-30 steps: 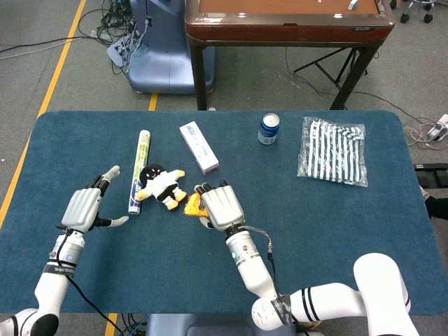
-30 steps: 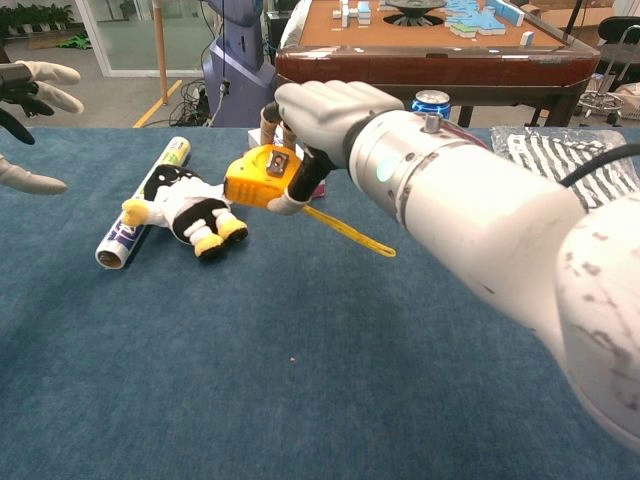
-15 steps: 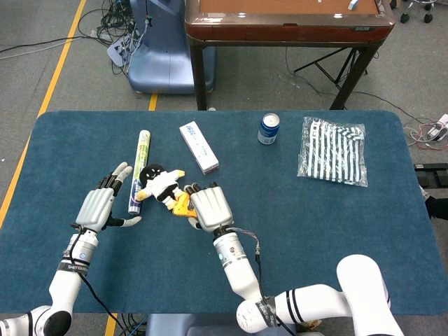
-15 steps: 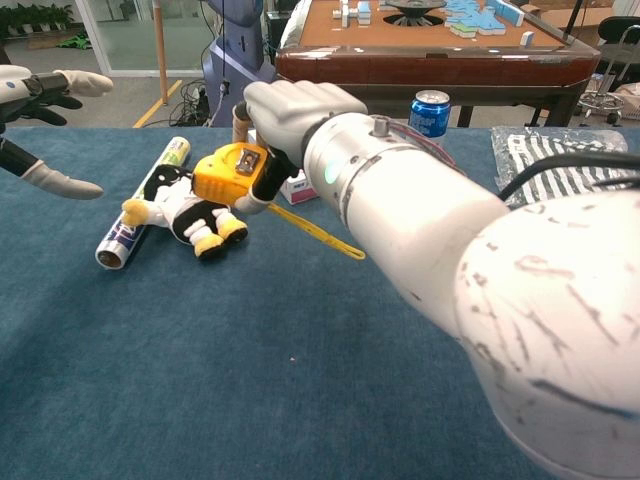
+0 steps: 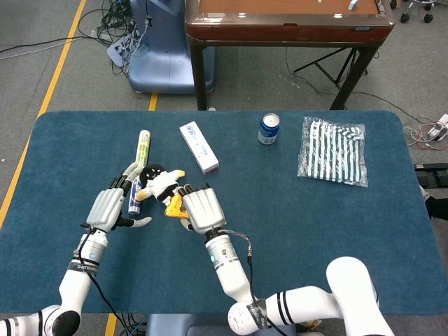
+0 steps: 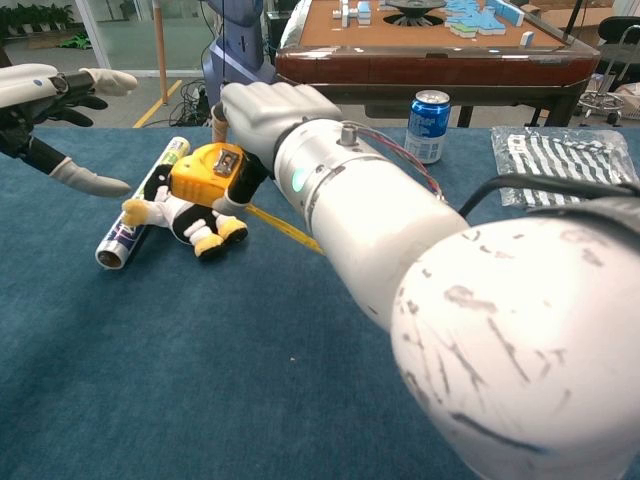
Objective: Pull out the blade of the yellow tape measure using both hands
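The right hand (image 6: 262, 112) grasps the yellow tape measure (image 6: 205, 174) above a plush penguin (image 6: 185, 215); the left hand (image 6: 50, 110), fingers spread and empty, is nearing the tape measure, higher than the toy.

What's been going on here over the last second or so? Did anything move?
The right hand, gripping the yellow tape measure with some blade already out, carried it leftward over the penguin toy. The open left hand moved right to meet it. The tube, box, can and striped bag stayed put.
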You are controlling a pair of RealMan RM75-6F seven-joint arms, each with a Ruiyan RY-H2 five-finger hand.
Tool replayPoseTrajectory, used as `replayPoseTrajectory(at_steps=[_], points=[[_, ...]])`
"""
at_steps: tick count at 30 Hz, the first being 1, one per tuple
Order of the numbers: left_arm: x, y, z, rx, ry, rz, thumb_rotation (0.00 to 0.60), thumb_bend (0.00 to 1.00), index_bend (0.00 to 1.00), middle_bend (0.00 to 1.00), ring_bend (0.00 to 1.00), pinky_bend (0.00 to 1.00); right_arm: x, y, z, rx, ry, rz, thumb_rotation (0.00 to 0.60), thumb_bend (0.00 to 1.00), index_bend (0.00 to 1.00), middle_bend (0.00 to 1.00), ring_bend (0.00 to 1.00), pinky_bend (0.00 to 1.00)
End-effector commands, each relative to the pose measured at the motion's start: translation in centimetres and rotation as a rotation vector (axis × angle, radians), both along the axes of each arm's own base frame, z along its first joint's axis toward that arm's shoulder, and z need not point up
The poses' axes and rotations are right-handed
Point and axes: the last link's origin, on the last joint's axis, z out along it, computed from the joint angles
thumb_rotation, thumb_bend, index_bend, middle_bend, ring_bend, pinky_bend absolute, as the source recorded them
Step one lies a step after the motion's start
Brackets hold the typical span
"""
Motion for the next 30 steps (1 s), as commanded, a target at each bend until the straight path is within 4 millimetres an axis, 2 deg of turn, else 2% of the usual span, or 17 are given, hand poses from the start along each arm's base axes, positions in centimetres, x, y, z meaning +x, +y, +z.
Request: replayPoseTrajectory(at_steps=[1, 30], points=[[0.2, 0.0, -0.1, -0.003, -0.009, 0.0, 0.6, 0.05, 0.0, 0.0, 0.0, 0.07, 0.1, -0.1, -0.2, -0.002, -0.005, -0.001, 0.6, 0.54, 0.62, 0.64, 0.53, 0.32], [1.5, 0.1, -1.3, -0.037, -0.073, 0.005, 0.6, 0.05, 0.0, 0.0, 0.0, 0.07, 1.5, -0.1, -1.3, 0.006, -0.03, 0.006, 0.6, 0.54, 0.62, 0.64, 0.53, 0.32]])
